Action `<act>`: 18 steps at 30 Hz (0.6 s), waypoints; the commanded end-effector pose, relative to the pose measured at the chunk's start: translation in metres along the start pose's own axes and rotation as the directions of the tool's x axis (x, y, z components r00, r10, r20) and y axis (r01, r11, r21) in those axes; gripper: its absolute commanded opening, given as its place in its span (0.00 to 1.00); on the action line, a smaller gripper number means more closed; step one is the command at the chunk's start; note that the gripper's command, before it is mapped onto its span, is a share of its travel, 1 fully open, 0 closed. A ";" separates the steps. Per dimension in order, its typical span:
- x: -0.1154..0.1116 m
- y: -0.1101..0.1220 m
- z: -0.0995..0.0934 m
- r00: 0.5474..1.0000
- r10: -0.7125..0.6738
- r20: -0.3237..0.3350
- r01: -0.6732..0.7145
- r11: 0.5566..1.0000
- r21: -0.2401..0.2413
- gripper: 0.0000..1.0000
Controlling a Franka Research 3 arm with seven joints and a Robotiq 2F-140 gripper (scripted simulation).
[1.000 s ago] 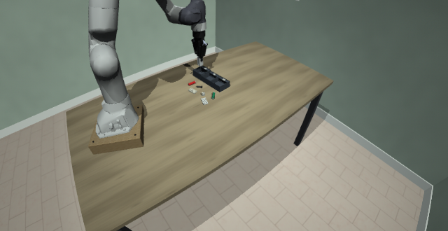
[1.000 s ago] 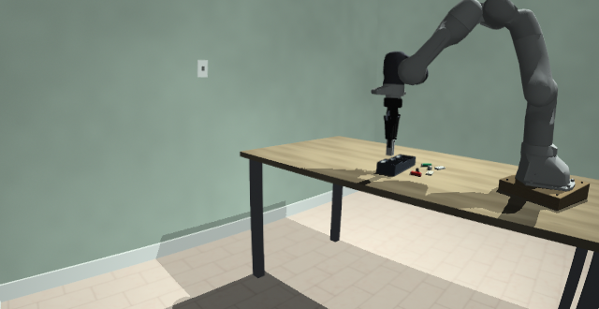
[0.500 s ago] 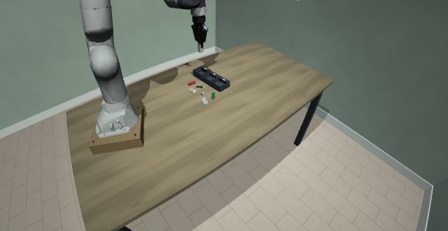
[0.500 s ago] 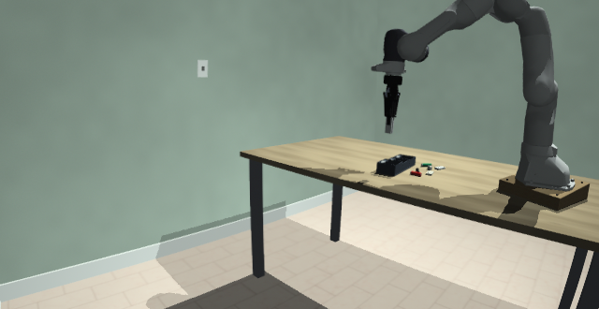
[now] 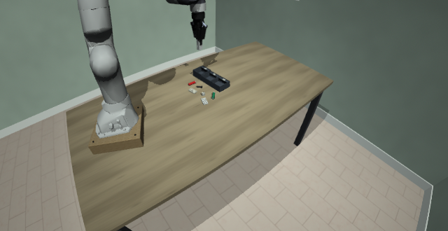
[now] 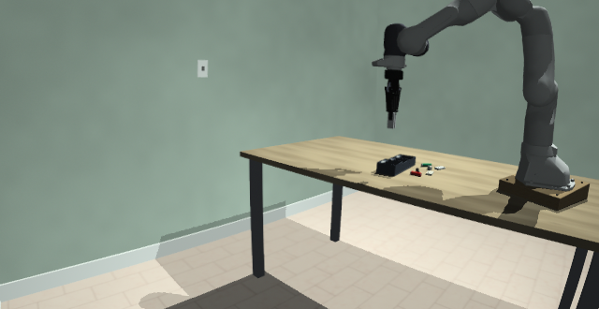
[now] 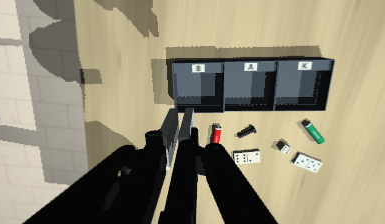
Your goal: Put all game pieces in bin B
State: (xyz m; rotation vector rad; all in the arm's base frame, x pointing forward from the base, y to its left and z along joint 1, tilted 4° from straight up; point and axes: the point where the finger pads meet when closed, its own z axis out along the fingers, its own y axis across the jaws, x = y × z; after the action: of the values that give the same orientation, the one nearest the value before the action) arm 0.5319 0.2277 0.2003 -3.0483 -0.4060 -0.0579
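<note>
The dark bin (image 5: 224,85) (image 6: 396,169) (image 7: 223,85) has three compartments marked B (image 7: 198,67), A and K. My gripper (image 5: 199,43) (image 6: 391,124) (image 7: 182,120) hangs high above the B end, shut, with nothing seen between its fingers. The part of B that shows holds nothing; my fingers hide its near corner. On the table in front of the bin lie two dominoes (image 7: 246,157) (image 7: 307,162) (image 5: 192,90) (image 5: 204,101) and a small die (image 7: 283,147) (image 5: 202,93).
A red lighter (image 7: 217,134) (image 5: 191,82) (image 6: 415,173), a black bolt (image 7: 246,131) (image 5: 199,86) and a green lighter (image 7: 313,131) (image 5: 212,95) (image 6: 426,164) lie among the pieces. The table's far edge is close behind the bin. The arm's base (image 5: 117,133) stands at the left.
</note>
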 end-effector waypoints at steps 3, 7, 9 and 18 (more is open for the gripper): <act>-0.003 0.001 0.001 1.000 -0.005 0.009 0.005 1.000 0.002 0.05; -0.003 0.001 0.001 1.000 -0.005 0.009 0.005 1.000 0.002 0.05; -0.003 0.001 0.001 1.000 -0.005 0.009 0.005 1.000 0.002 0.05; -0.032 0.020 0.024 0.978 0.206 0.012 -0.206 0.978 -0.001 0.25</act>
State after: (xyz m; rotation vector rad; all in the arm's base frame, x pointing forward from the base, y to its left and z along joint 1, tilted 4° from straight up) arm 0.5119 0.2118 0.1826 -3.0641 -0.2999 -0.0144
